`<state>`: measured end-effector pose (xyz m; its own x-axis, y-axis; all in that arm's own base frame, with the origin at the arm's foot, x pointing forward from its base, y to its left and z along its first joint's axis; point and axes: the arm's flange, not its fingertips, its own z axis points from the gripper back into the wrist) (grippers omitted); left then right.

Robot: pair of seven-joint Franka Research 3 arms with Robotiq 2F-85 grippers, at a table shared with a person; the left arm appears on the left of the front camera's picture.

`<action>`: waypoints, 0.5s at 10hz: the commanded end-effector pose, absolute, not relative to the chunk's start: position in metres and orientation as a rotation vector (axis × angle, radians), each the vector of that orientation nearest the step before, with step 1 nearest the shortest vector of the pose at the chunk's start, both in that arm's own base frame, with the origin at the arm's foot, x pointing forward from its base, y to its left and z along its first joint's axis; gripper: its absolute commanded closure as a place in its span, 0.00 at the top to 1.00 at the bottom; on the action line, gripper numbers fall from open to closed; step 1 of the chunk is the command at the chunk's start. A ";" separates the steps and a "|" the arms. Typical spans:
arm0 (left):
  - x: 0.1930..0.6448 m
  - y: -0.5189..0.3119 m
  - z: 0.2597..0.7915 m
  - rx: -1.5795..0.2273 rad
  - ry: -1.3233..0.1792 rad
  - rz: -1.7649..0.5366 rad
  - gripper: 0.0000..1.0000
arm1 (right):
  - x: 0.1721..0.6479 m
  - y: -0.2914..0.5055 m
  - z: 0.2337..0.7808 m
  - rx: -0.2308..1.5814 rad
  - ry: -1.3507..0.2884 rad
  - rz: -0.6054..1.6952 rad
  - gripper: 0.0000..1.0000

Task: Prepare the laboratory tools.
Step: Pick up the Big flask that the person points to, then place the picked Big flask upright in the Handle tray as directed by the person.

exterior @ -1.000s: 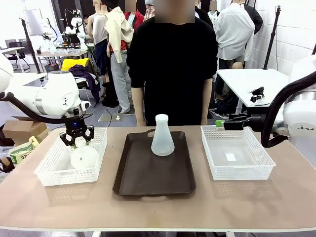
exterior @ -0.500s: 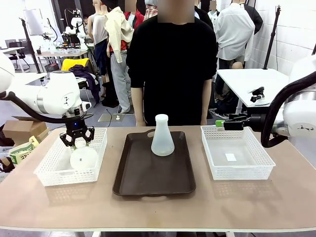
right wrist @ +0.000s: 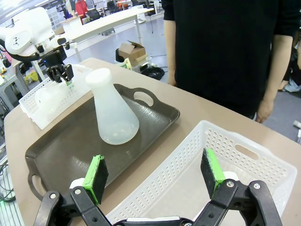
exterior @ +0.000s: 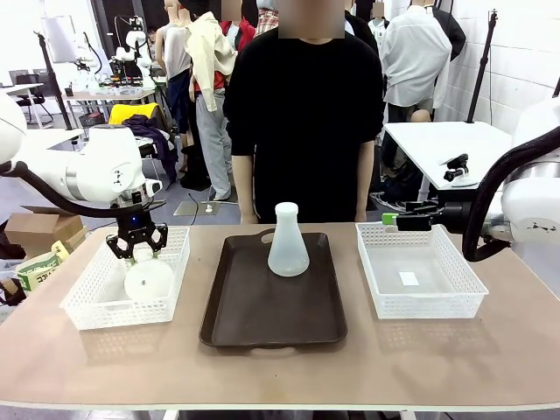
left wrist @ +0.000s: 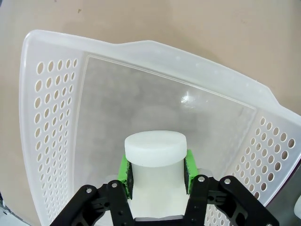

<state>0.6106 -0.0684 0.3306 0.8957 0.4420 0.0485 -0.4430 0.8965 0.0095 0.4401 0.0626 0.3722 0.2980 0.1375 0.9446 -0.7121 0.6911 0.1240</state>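
One flask (exterior: 288, 241) stands upright on the brown tray (exterior: 271, 324). I see the second flask (exterior: 148, 278) in the left basket (exterior: 87, 311), neck pinched by my left gripper (left wrist: 157, 175), pointing straight down. My right gripper (right wrist: 155, 175) hangs wide apart, holding nothing, over the right basket (exterior: 420, 302).

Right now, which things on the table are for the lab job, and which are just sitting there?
For the job:
- flask on the tray
- flask in the left basket, gripped at the neck by the left tool

Just there:
- brown tray
- left basket
- right basket, with the open right tool above it
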 end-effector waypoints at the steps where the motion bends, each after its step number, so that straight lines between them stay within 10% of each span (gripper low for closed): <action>1: 0.610 -0.067 0.330 0.015 -0.061 0.458 0.00 | 0.438 0.063 0.372 0.596 -1.129 0.601 1.00; 5: 0.610 -0.067 0.330 0.015 -0.061 0.458 0.00 | 0.438 0.063 0.372 0.596 -1.129 0.601 1.00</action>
<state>0.6107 -0.0684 0.3307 0.8956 0.4420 0.0494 -0.4429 0.8965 0.0088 0.4401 0.0626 0.3722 0.2980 0.1375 0.9446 -0.7121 0.6911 0.1240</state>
